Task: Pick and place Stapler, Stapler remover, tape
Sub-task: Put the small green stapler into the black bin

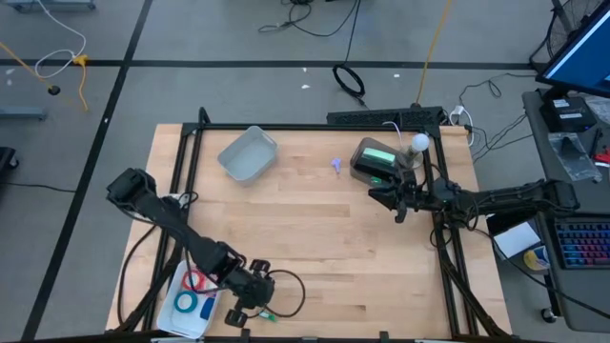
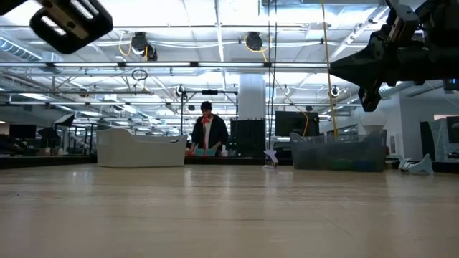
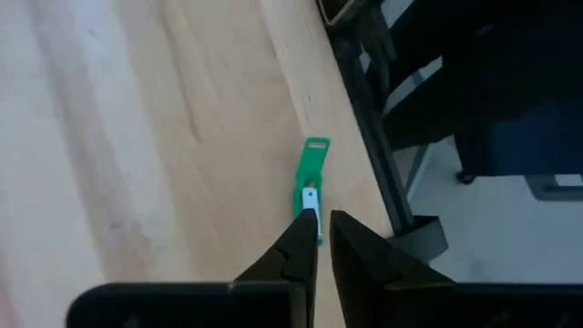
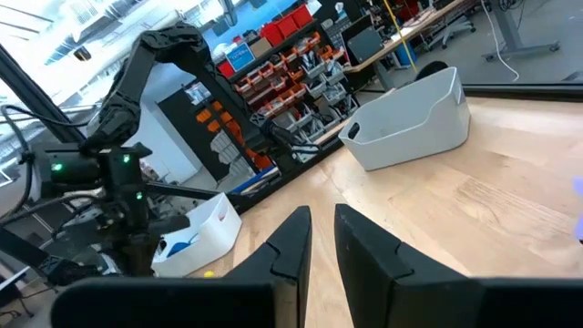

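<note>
Tape rolls (image 1: 193,292), one red ring and one blue ring, lie in a shallow white tray (image 1: 170,316) at the table's (image 1: 315,229) near left corner, seen from above. Just beside that tray, at the near edge of the wooden table, the left gripper (image 1: 250,310) hangs low over a small green stapler remover (image 1: 268,315). In the left wrist view, the green stapler remover (image 3: 308,187) lies flat on the wood close to the table's edge, its white end meeting the tip of one dark finger (image 3: 293,260). The left gripper's (image 3: 322,230) fingers are drawn almost together, with only a thin slit between them, and the remover lies ahead of the tips rather than between them.

A pale grey bin (image 1: 247,154) stands tilted near the far edge, toward the left. A darker bin (image 1: 378,162) holding something green sits near the far right corner. A tiny purple object (image 1: 336,165) rests on the wood between the two bins.

The right gripper (image 1: 400,211) waits above the table's right side, just in front of the darker bin, holding nothing. Its wrist view shows its fingers (image 4: 283,251) nearly closed, a narrow gap between them.

In the low view, a person (image 2: 209,130) stands in the room beyond the far edge.
</note>
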You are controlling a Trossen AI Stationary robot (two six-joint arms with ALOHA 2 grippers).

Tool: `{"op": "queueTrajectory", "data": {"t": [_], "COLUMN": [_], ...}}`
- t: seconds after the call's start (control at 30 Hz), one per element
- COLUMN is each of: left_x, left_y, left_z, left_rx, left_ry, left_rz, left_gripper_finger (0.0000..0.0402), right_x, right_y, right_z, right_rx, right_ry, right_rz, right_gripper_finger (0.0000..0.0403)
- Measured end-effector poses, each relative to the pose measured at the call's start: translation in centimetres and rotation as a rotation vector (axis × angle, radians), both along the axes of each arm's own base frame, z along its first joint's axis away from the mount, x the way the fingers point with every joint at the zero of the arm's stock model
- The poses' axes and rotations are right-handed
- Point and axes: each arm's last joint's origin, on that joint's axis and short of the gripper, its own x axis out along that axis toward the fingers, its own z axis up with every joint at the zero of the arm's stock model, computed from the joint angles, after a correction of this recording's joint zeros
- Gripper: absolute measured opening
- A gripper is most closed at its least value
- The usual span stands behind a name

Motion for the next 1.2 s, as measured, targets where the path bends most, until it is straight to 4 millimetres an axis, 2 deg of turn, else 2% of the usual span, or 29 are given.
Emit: {"op": "queueTrajectory", "data": {"t": [0.27, 0.5, 0.93, 1.07, 1.2], "left_x": [0.8, 0.9, 0.6, 0.3, 0.4], "left_y": [-1.7, -2.0, -2.4, -2.7, -2.8], "left_z": [-2.2, -3.4, -3.6, -3.8, -5.3], "left_rx": [-0.083, -0.096, -0.078, -0.052, -0.011], "left_ry": [0.059, 0.123, 0.123, 0.103, 0.144], "left_rz": [0.065, 0.117, 0.091, 0.031, 0.025], "left_gripper_finger": [0.0066, 0.0093, 0.0213, 0.0233, 0.0236], "right_x": [0.0, 0.1, 0.1, 0.1, 0.1], "right_y": [0.1, 0.1, 0.1, 0.1, 0.1], "right_z": [-0.2, -0.4, -0.5, -0.5, -0.5], "right_rx": [-0.003, 0.0, 0.0, -0.021, -0.022], "right_ry": [0.022, 0.037, 0.047, 0.05, 0.051], "right_rz": [0.052, 0.052, 0.052, 0.051, 0.05], "right_gripper_finger": [0.0043, 0.0043, 0.0043, 0.0043, 0.0043]}}
